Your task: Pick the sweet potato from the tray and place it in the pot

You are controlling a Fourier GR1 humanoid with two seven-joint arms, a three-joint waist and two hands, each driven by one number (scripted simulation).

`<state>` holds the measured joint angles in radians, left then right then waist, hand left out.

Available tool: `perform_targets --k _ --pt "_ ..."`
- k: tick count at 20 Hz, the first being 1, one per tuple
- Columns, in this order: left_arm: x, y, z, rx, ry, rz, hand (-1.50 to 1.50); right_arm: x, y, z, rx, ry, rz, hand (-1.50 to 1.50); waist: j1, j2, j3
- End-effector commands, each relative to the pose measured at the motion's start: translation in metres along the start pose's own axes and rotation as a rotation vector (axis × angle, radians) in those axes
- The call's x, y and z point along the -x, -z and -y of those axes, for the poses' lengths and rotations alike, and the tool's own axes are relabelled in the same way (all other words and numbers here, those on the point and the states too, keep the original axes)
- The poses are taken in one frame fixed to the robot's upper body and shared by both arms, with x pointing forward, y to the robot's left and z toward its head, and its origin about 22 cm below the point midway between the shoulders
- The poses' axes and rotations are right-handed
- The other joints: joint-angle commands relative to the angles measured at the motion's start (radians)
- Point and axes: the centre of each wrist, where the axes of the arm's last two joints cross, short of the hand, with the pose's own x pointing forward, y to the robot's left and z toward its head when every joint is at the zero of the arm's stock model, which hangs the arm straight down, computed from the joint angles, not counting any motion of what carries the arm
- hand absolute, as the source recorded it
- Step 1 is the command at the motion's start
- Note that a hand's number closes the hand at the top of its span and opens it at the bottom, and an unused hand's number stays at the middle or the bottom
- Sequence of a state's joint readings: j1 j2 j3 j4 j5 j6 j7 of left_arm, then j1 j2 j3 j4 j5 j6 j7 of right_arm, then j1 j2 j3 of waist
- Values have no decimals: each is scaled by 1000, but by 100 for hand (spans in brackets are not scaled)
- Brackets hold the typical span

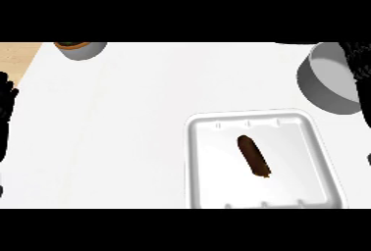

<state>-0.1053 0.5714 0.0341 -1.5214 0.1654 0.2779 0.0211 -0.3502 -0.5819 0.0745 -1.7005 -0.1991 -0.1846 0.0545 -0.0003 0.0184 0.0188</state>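
On the white counter (pixel 109 137) sits a shallow white tray (pixel 316 147) with rounded corners and a raised rim, and the sweet potato (pixel 253 156) lies alone near its middle. It is a slim, dark brown thing, long and narrow, rounded at the far end and tapering to a small orange-tinged tip at the near end, lying slightly slanted across the tray floor. Nothing touches it. Beyond the tray, toward the far right, stands the grey pot (pixel 330 86), its inside lighter than its wall. The right hand (pixel 360 66) shows as a black shape at the right edge, overlapping the pot's side; I cannot tell how its fingers are set. The left hand (pixel 6 105) shows at the left edge, fingers up and straight, holding nothing. A small grey bowl (pixel 81 49) sits at the far left.
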Motion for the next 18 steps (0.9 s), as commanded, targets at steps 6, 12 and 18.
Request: perform_targets --k 6,12,18 --pt "-58 12 65 190 -272 202 0 -22 15 -78 -888 83 58 150 149 35 -27" --pt "-57 7 98 249 -381 153 0 -28 48 -30 -1122 -344 259 -150 92 23 -16" --pt "-56 17 100 227 -393 113 0 -19 67 -25 -1351 -405 396 -150 67 8 -16"
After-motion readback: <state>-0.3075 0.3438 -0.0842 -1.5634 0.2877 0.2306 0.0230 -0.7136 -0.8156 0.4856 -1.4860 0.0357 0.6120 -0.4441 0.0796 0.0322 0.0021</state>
